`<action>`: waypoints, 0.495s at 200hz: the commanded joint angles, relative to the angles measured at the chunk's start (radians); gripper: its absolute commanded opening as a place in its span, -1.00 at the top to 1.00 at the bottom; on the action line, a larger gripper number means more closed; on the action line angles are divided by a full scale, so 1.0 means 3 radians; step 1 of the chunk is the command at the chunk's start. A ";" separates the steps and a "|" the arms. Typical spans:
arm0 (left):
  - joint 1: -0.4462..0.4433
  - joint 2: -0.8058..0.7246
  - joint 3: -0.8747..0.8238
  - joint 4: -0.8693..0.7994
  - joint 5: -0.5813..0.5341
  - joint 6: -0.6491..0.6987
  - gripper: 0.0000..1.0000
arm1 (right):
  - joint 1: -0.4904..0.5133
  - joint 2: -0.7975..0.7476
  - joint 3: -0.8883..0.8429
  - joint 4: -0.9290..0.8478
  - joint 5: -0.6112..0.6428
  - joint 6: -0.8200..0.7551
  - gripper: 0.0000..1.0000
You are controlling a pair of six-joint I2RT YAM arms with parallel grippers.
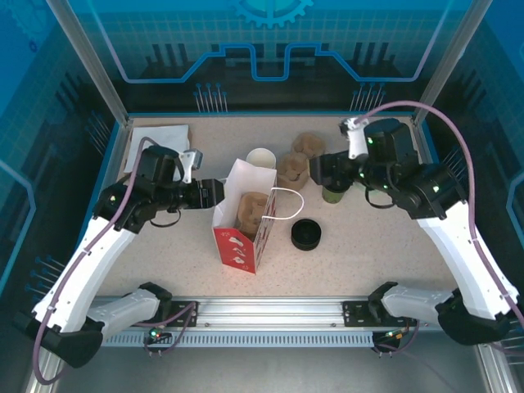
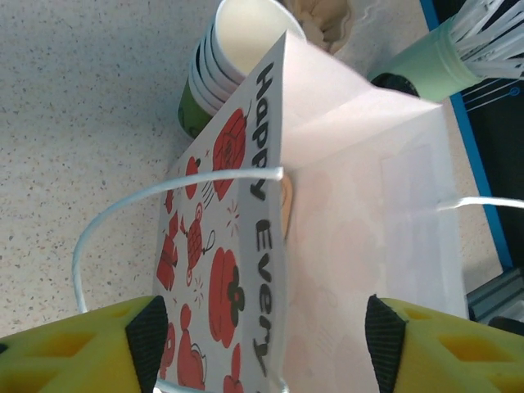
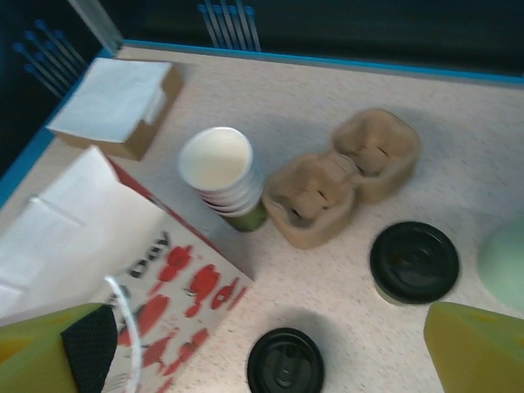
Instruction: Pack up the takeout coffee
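Speckled worktop [image 3: 278, 90]: left gripper [image 2: 260, 332] released at gift bag [image 2: 344, 205]; right gripper [image 3: 262, 321] released, black-lidded cup [image 3: 413, 262] just ahead; green takeout coffee cup [image 3: 217, 164] ahead-left, behind bag.

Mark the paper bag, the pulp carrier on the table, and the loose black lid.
paper bag [image 1: 237, 244], top external view, red printed side
pulp carrier [image 3: 311, 195], right wrist view, nearer pocket
loose black lid [image 3: 285, 362], right wrist view, lid centre

The green, white-rimmed paper cup [image 1: 261, 156] stands upright, lidless, just behind the bag [image 1: 246, 214].
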State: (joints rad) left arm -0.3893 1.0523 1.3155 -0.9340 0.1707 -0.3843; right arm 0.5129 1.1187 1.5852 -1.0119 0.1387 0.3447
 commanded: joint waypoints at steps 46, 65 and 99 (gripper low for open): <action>-0.0005 0.0135 0.0702 -0.0555 -0.0233 0.0293 -0.50 | -0.0410 -0.0380 -0.0531 -0.0119 0.0030 0.0076 -1.00; -0.0006 0.0255 0.0905 -0.0818 -0.0229 0.0453 -0.48 | -0.0426 -0.0385 -0.0593 -0.0120 0.0039 0.0073 -1.00; -0.0016 0.0484 0.1176 -0.1118 -0.0336 0.0775 -0.46 | -0.0453 -0.0385 -0.0684 -0.0096 0.0074 0.0063 -1.00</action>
State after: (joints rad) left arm -0.3893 1.1530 1.6135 -1.1538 0.1101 -0.2527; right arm 0.3981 1.0088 1.3998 -1.0389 0.1539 0.3557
